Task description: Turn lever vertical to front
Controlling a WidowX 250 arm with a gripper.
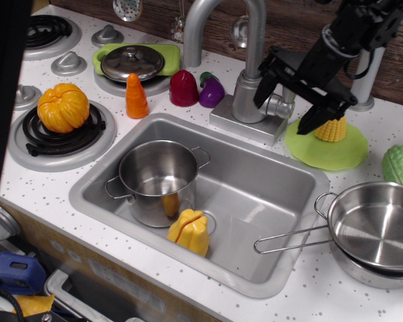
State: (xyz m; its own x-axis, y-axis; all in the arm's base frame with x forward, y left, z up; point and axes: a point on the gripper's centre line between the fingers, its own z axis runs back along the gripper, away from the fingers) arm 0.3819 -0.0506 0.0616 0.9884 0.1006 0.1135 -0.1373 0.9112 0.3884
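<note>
Both fingers of the gripper (286,109) spread wide, seemingly straddling the lever (286,107), gripping nothing.

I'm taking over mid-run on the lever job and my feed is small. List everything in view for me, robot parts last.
lever: 1, silver-grey, on the stub at the faucet's right side, between the jaws
faucet: 1, silver, behind the sink
sink: 1, grey, centre
pot: 1, steel, in the sink's left half
yellow toy: 1, in the sink, by the pot
pumpkin: 1, orange, on the front burner
carrot: 1, orange, upright behind the sink
lid: 1, steel, on a green plate
corn: 1, yellow, on a green disc
pans: 2 stacked, steel, right
gripper: 1, black, jaws open, straddling the lever
</note>
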